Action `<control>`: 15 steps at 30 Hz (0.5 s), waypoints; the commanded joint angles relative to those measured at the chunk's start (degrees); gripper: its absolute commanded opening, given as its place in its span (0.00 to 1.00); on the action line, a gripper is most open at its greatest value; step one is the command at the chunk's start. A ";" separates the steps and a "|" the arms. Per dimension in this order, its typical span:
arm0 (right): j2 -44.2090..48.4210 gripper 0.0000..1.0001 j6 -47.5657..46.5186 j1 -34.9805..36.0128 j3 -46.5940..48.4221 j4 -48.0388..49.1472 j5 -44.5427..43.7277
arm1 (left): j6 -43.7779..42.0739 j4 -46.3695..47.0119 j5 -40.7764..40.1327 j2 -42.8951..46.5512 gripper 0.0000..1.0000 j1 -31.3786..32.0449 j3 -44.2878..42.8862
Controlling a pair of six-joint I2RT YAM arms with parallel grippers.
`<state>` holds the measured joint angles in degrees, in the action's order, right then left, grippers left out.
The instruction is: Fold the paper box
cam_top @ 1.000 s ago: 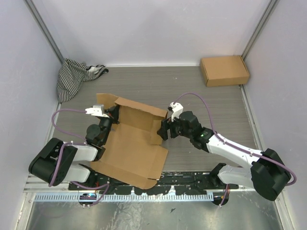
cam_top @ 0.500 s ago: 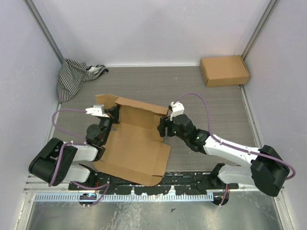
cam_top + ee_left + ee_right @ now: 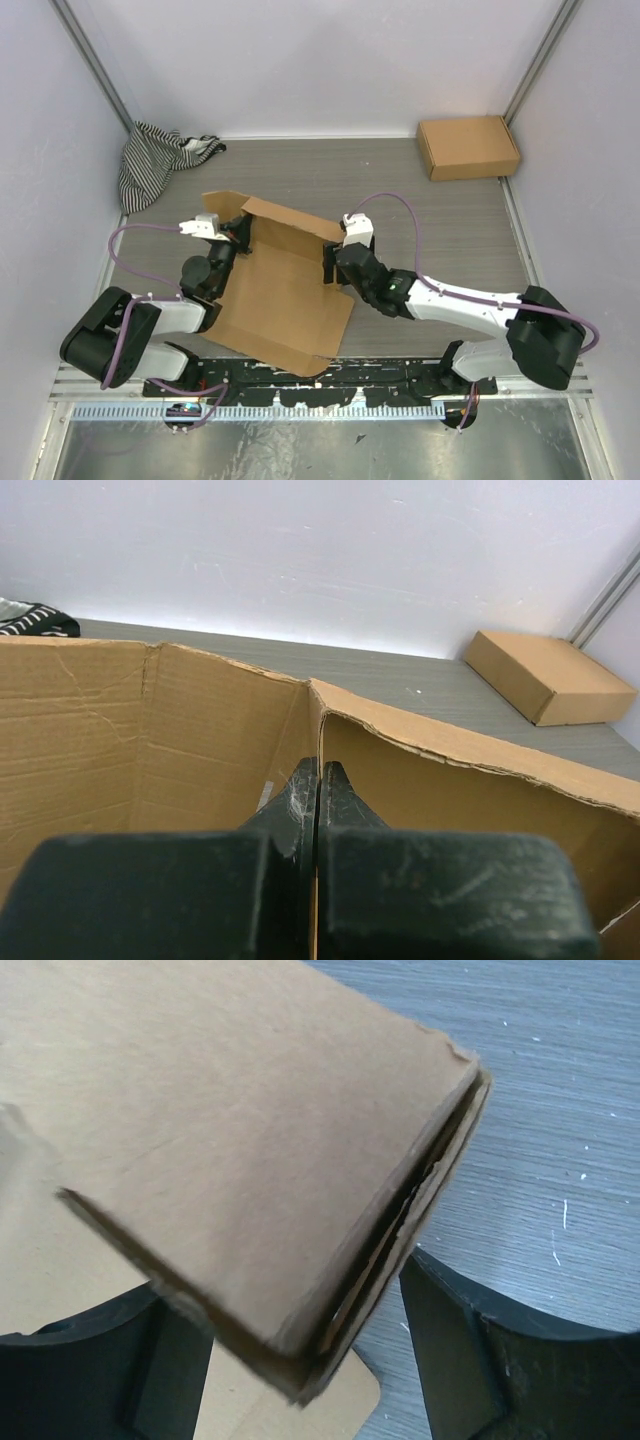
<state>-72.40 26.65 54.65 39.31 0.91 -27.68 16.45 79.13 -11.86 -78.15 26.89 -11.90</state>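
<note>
grey worktop [image 3: 430, 230]; left fingers [image 3: 292, 802] pinched together on the paper box [image 3: 285, 300] wall; right fingers [image 3: 462, 1360] spread apart, straddling its doubled flap

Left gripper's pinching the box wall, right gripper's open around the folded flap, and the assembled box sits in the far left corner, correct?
Not quite: the assembled box sits in the far right corner, as the top external view shows. The far left corner holds a striped cloth. The rest stands.

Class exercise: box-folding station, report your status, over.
Left gripper shut, pinching the paper box wall. Right gripper open, straddling its doubled side flap. Spare box and striped cloth far back, nothing blocking.
</note>
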 commanded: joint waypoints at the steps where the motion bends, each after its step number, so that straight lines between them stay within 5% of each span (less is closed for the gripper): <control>1: -2.62 0.73 3.86 0.19 2.52 -0.02 -6.30 | -1.14 2.08 -0.19 0.63 0.00 0.37 -1.21; 15: -5.93 0.38 7.73 0.28 4.99 -1.07 -18.29 | -1.26 1.20 -0.83 1.27 0.00 0.87 -0.87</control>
<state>-77.56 32.53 54.70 41.56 -2.00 -39.16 16.12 79.09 -12.16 -78.11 27.20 -11.92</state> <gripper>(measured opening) 0.415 0.012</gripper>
